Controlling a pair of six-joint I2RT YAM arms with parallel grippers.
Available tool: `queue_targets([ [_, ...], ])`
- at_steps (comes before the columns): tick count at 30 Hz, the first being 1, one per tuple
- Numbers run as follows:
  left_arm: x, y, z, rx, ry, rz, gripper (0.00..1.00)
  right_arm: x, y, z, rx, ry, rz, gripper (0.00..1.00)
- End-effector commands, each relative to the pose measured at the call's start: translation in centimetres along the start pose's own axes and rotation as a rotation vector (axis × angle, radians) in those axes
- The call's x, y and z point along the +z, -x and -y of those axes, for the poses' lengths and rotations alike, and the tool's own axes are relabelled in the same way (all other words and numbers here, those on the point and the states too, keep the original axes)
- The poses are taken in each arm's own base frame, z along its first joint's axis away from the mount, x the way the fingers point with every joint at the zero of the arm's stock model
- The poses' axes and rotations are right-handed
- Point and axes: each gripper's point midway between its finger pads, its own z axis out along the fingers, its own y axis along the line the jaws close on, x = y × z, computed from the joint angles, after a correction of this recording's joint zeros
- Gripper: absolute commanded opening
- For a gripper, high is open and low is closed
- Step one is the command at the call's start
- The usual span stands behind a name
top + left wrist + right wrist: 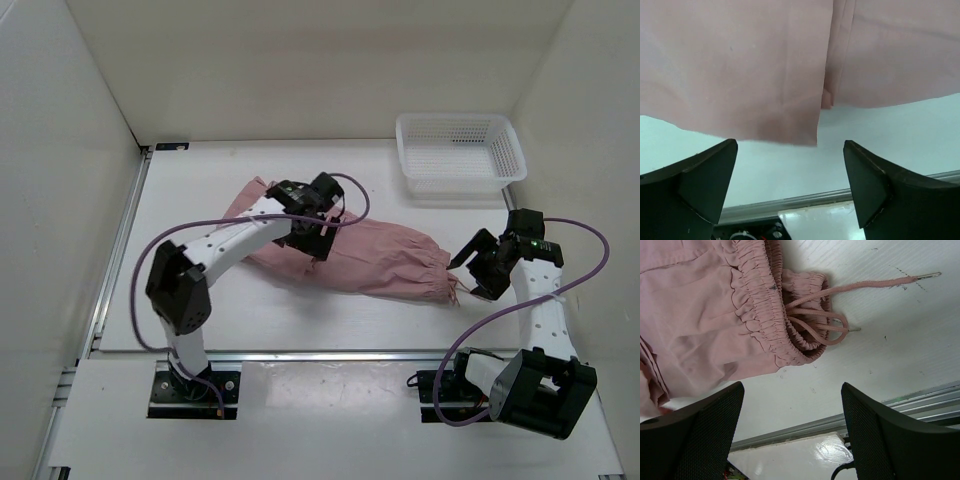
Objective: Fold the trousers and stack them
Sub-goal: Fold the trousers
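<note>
While the trousers (pixel 370 262) lie as one long strip: folding is judged partly done. The legs appear laid one on the other lengthwise, but no crosswise fold shows and nothing is stacked yet.
Work left: crosswise folds to shorten the strip, then stacking; where the stack should go cannot be told.
Right claw (pixel 792 386): spread, pinching nothing; near the right edge of the desk (pixel 200 300), just beside the gathered end of the trousers.
Left claw (pixel 790 144): spread, pinching nothing; above the left-middle part of the strip, with a cloth edge just beyond the fingertips.
Trousers position: middle of the desk, running from far left toward near right.
Cloth: dusty pink, thin, matt and finely creased; flat layered edges show in the left wrist view.
Waistband (pixel 760 310): tightly gathered elastic, ruffled, bulkier than the rest.
Drawstrings (pixel 830 325): pink cords with stiff tips, lying loose on the bare desk, one looped.
Desk surface: white, smooth and hard, with a metal rail (pixel 300 355) along the near edge.
Basket (pixel 458 182): white plastic mesh, rectangular, at the far right corner, well apart from the trousers.
</note>
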Motion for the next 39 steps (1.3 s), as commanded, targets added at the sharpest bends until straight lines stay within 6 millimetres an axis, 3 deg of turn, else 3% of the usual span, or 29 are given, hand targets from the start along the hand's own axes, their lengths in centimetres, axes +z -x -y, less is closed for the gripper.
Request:
queue_targets([
  [1, 2.0, -2.2, 2.0, 0.051, -0.002, -0.088, 1.0, -0.1, 0.3, -0.4, -0.014, 0.028, 0.013, 0.83],
  [3, 0.9, -1.2, 1.4, 0.05, 0.047, -0.054, 1.0, -0.1, 0.3, -0.4, -0.014, 0.028, 0.013, 0.83],
  [6, -1.8, 1.5, 1.7, 0.017, 0.007, 0.046, 1.0, -0.1, 0.3, -0.4, -0.014, 0.028, 0.013, 0.83],
  [9, -3.0, 4.4, 2.5, 0.001, -0.024, 0.125, 0.97, 0.1, -0.1, -0.4, -0.012, 0.031, 0.001, 0.83],
  [11, -1.2, 4.8, 3.1, 0.015, 0.004, 0.083, 0.96, -0.1, 0.0, -0.4, -0.014, 0.036, 0.009, 0.83],
  [12, -1.5, 6.6, 3.0, -0.028, 0.032, 0.126, 0.93, -0.1, 0.0, -0.4, -0.014, 0.036, 0.009, 0.83],
  [13, 0.6, 7.0, 3.2, -0.043, 0.059, 0.102, 0.84, -0.2, -0.1, -0.6, -0.016, 0.048, 0.012, 0.83],
  [15, 1.3, 8.9, 2.9, -0.114, 0.069, 0.122, 0.61, -0.2, -0.3, -0.5, -0.016, 0.048, 0.012, 0.83],
  [16, 2.1, 9.4, 2.8, -0.146, 0.074, 0.121, 0.55, -0.2, -0.3, -0.5, -0.016, 0.048, 0.012, 0.83],
  [17, 3.9, 9.6, 2.7, -0.167, 0.09, 0.097, 0.55, -0.5, -0.5, -0.4, -0.017, 0.049, 0.013, 0.83],
  [18, 4.4, 10.0, 2.5, -0.195, 0.086, 0.096, 0.6, -0.5, -0.5, -0.4, -0.017, 0.049, 0.013, 0.83],
  [20, 5.8, 10.8, 2.5, -0.252, 0.066, 0.1, 0.85, -0.7, -0.7, -0.5, -0.017, 0.057, 0.009, 0.83],
  [21, 6.4, 11.1, 2.1, -0.274, 0.071, 0.1, 0.91, -0.8, -0.7, -0.6, -0.019, 0.061, 0.017, 0.83],
  [22, 6.6, 11.9, 2.1, -0.298, 0.057, 0.115, 0.91, -0.8, -0.7, -0.6, -0.019, 0.061, 0.017, 0.83],
  [28, 9.7, 11.1, 2.2, -0.293, 0.108, 0.072, 0.84, -0.8, -0.7, -0.2, -0.027, 0.045, 0.016, 0.83],
  [31, 10.4, 11.2, 1.8, -0.301, 0.113, 0.07, 0.66, -0.8, -0.7, -0.2, -0.027, 0.045, 0.016, 0.83],
  [33, 10.0, 11.4, 1.6, -0.303, 0.118, 0.082, 0.31, -0.8, -0.7, -0.2, -0.027, 0.045, 0.016, 0.83],
  [35, 8.8, 11.9, 1.1, -0.322, 0.131, 0.111, 0.1, -0.8, -0.7, -0.2, -0.027, 0.045, 0.016, 0.83],
  [39, 3.5, 13.7, 0.1, -0.363, 0.088, 0.228, 0.1, -0.7, -0.8, -0.2, -0.025, 0.04, 0.008, 0.83],
])
